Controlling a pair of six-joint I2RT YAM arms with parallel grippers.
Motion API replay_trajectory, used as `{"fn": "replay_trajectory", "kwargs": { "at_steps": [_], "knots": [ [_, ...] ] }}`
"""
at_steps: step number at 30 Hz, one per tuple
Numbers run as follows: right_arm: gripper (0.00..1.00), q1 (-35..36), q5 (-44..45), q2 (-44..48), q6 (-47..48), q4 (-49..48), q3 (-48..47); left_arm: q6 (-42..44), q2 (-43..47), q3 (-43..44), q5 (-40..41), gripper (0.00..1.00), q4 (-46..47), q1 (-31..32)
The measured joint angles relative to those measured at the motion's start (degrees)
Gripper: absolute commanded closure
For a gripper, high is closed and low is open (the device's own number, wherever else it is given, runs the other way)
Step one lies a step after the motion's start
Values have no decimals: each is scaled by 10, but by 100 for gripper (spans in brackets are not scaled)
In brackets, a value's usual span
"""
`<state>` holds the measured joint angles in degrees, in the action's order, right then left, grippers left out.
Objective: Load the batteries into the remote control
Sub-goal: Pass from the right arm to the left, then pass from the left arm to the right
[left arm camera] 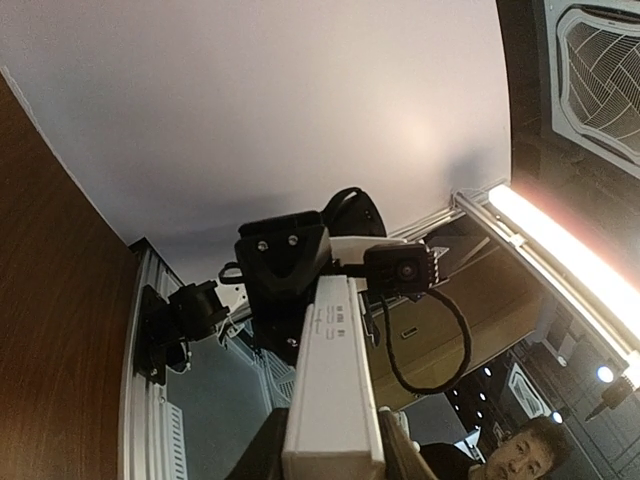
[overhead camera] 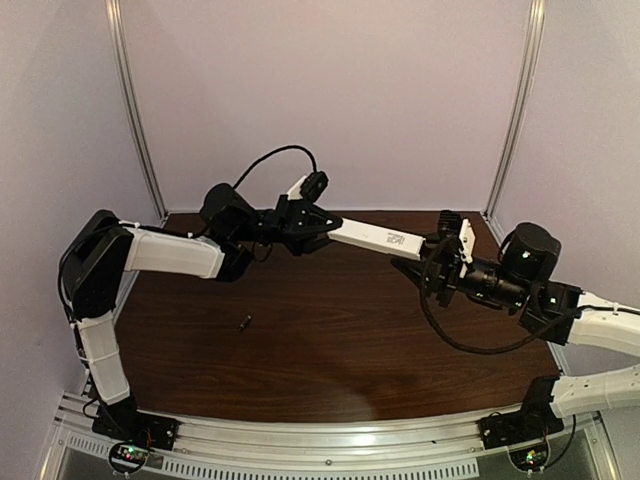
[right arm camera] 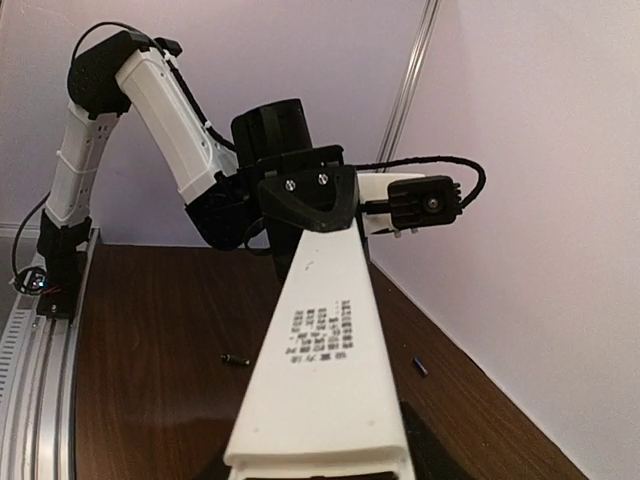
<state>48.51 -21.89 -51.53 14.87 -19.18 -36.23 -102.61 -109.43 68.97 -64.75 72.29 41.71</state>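
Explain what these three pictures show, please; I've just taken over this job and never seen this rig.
Two robot arms are bolted at the near edge of a table. One picture looks down from above and behind them. The other two come from a camera on each wrist, looking along that arm's own fingers. The white bar raised above the wood is the remote control. The left gripper holds one end and the right gripper the other. One dark battery lies on the wood. The right wrist view also shows a bluish-purple battery near the wall. Neither is loaded yet.
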Motion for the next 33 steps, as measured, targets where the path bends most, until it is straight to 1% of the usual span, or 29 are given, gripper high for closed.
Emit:
{"fn": "replay_trajectory", "kwargs": {
  "at_steps": [2,5,8,13,16,21,24,26,30,32,33],
  "knots": [
    [54,0,10,-5,1,31,0,0,0,-2,0,100,8,0],
    [52,0,21,-14,2,61,-1,0,0,-11,0,100,14,-1],
    [45,1,31,-22,3,83,-2,3,0,-21,0,100,14,-2],
    [36,4,43,-21,5,115,-12,37,2,-43,0,100,11,-9],
    [34,4,52,-8,11,137,-23,82,10,-51,0,100,-33,-16],
    [34,8,56,-11,17,156,-37,191,44,-50,5,100,-178,-20],
    [38,13,59,-34,21,163,-39,249,65,-46,12,100,-261,-20],
    [43,16,62,-45,25,167,-39,275,76,-45,16,100,-299,-20],
    [55,19,70,-48,29,165,-39,294,80,-45,20,100,-330,-20],
    [62,20,73,-48,33,160,-39,294,80,-46,20,100,-334,-20],
    [64,21,75,-48,32,157,-39,292,80,-46,20,100,-333,-20]
  ]
}}
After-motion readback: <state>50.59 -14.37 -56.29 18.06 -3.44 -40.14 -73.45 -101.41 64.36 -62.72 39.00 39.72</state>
